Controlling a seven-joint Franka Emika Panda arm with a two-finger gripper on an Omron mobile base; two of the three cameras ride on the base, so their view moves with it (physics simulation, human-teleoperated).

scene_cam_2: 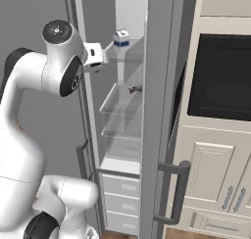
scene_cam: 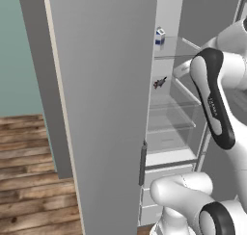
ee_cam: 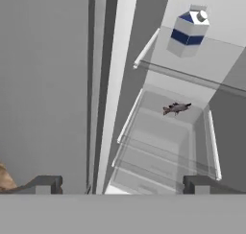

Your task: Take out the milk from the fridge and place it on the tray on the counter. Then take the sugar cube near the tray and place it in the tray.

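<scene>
The fridge (scene_cam: 103,109) stands with its wide grey door swung open. The milk (ee_cam: 190,31), a small white carton with a blue band and gabled top, stands upright on the top glass shelf; it also shows as the milk (scene_cam: 159,36) and the milk (scene_cam_2: 121,38) in the base views. My gripper (ee_cam: 122,185) hovers at the fridge opening, short of the carton and looking down over the shelves. Its fingers are spread wide with nothing between them. The tray, the counter and the sugar cube are out of view.
A small dark fish (ee_cam: 176,108) lies on the shelf below the milk. Glass shelves (scene_cam_2: 117,106) and white drawers (scene_cam_2: 120,186) fill the lower fridge. The open door with a bar handle (scene_cam_2: 176,194) flanks the opening, with cream cabinets and a dark oven (scene_cam_2: 220,76) beyond.
</scene>
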